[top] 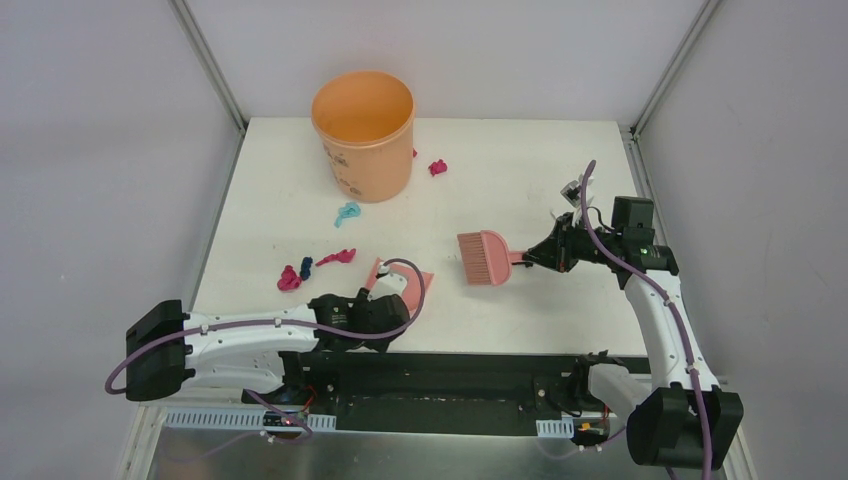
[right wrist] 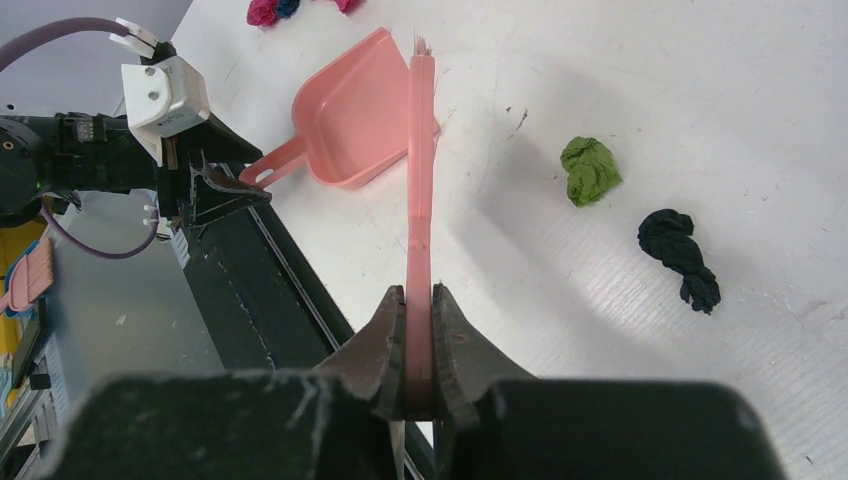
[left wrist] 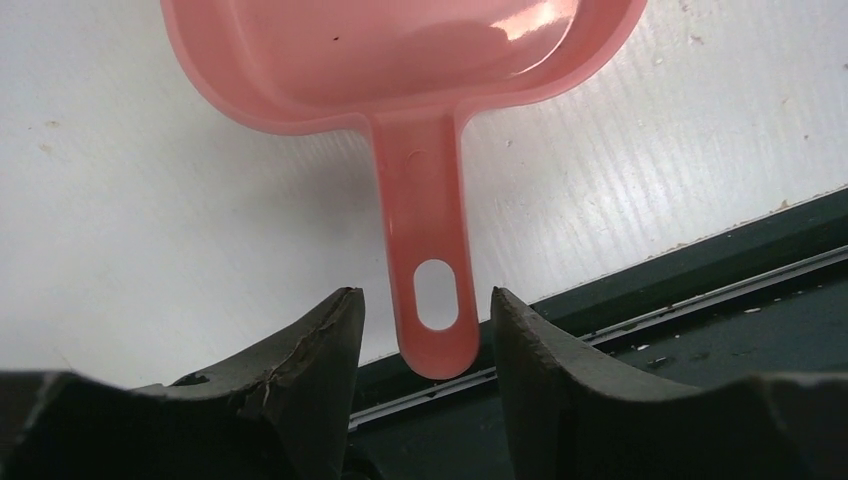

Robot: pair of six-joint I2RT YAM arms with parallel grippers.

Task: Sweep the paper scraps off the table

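White rectangular table (top: pixel 520 180), black rail along its front edge, is carrying all items but the hand brush, which is held up in the air. A round orange plastic bucket (top: pixel 362 135) is standing upright at the far edge, left of centre.

The left arm is lying low along the front rail. The left gripper (left wrist: pixel 425 297) is sitting at the table's front edge, jaws spread, one on each side of the handle end of the pink plastic dustpan (left wrist: pixel 400 60), with a gap showing on both sides. The dustpan is lying flat near the front edge, and its handle, pierced by an oval hole, is sticking out over the rail.

The right arm is reaching in from the right. The right gripper (right wrist: pixel 418 300) is pinching the flat handle of the pink hand brush (top: pixel 485 258), jaws pressed against both faces. The brush head is pointing left, near the dustpan but apart from it. Bristle contact with the table: none.

The small crumpled paper scraps (top: pixel 337 257) are lying scattered on the table:
- a magenta strip, a dark blue wad (top: pixel 306 268) and a magenta wad (top: pixel 289 279) are clustering left of the dustpan
- a light blue wad (top: pixel 347 212) is lying just in front of the bucket
- a magenta wad (top: pixel 437 167) is lying right of the bucket
- a green wad (right wrist: pixel 589 170) and a black wad (right wrist: pixel 680 258) are lying apart, on the side of the brush away from the dustpan
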